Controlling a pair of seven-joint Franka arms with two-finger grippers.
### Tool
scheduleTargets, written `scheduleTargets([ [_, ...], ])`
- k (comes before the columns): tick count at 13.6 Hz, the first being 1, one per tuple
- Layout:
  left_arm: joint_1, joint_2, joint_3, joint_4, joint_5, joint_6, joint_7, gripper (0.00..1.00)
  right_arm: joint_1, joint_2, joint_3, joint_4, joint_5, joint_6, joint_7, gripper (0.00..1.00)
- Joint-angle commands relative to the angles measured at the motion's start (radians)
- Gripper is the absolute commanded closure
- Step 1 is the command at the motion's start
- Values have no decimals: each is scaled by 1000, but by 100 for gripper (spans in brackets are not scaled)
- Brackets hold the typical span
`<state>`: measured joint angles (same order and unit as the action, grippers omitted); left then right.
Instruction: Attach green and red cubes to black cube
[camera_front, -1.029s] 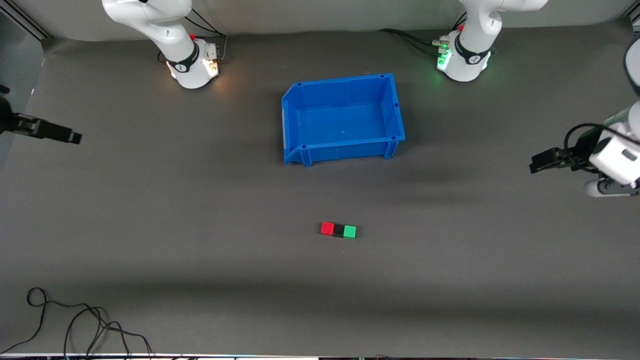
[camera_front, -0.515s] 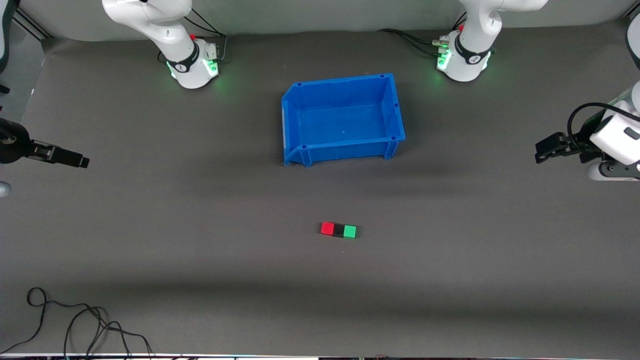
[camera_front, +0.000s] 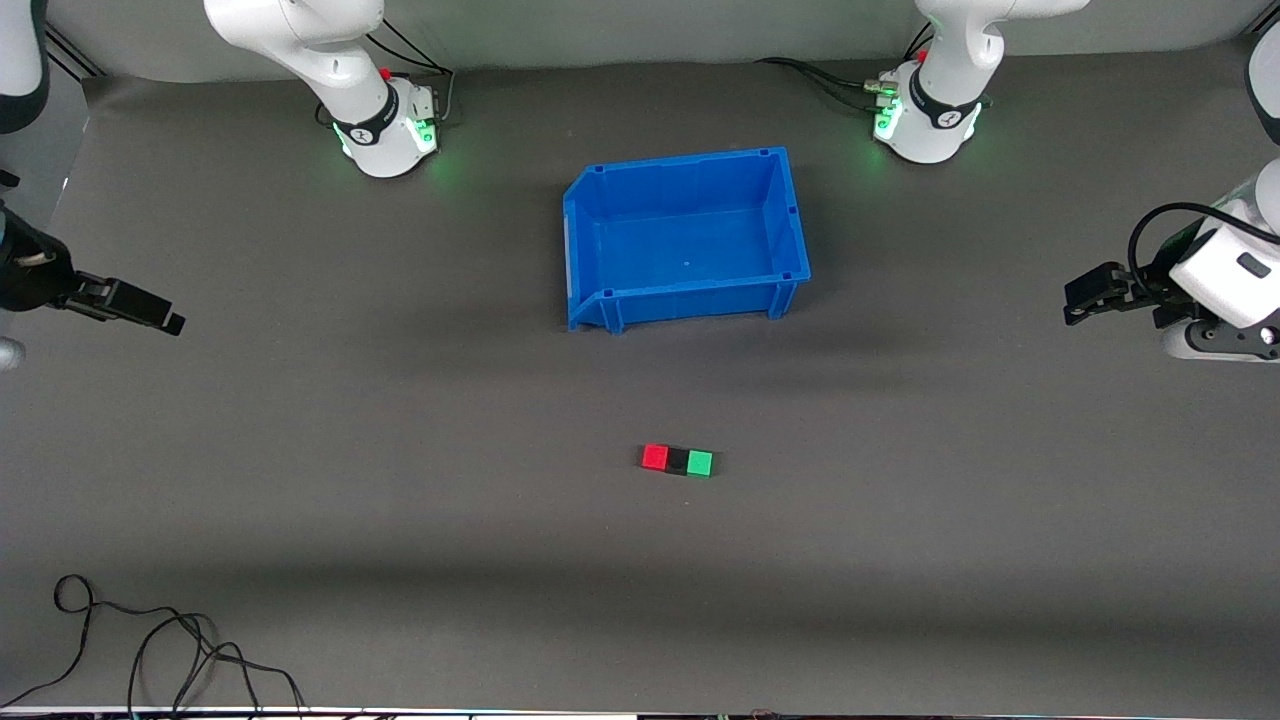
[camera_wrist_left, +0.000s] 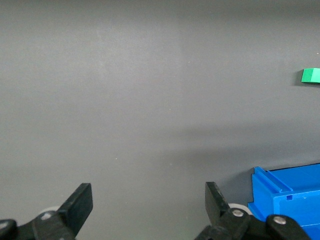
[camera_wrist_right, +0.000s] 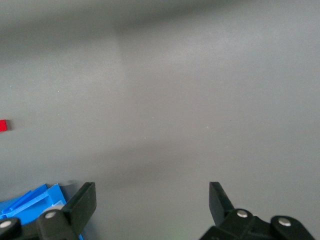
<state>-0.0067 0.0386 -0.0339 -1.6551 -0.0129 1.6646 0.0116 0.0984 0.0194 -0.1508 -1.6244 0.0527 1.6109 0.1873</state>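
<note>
The red cube (camera_front: 655, 457), the black cube (camera_front: 677, 460) and the green cube (camera_front: 700, 463) lie in one touching row on the grey table, nearer to the front camera than the blue bin. The red cube is at the right arm's end of the row, the green at the left arm's end. My left gripper (camera_front: 1075, 300) is open and empty, up at the left arm's end of the table. My right gripper (camera_front: 168, 321) is open and empty, up at the right arm's end. The left wrist view (camera_wrist_left: 149, 197) shows the green cube (camera_wrist_left: 312, 75); the right wrist view (camera_wrist_right: 152, 197) shows the red cube (camera_wrist_right: 2, 125).
An empty blue bin (camera_front: 795, 215) stands mid-table between the arm bases, its corner also in the left wrist view (camera_wrist_left: 287, 192) and the right wrist view (camera_wrist_right: 30, 200). Black cables (camera_front: 150, 640) lie at the near corner at the right arm's end.
The right gripper dropped lower in the front view and is still moving. The left gripper rose in that view and has since hardly moved. The cube row has not moved.
</note>
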Motion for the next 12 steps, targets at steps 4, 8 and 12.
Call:
scheduleTargets([
  [4, -42, -42, 68, -32, -1, 9, -4, 0, 15, -69, 40, -89, -78, 40, -14, 0],
  [8, -26, -48, 46, -32, 1, -3, -2, 0, -69, -65, 155, -89, -93, 40, 0, 0],
  [12, -1, -54, 19, -32, 14, -11, -1, 0, -77, -70, 148, -89, -91, 40, -12, 0],
])
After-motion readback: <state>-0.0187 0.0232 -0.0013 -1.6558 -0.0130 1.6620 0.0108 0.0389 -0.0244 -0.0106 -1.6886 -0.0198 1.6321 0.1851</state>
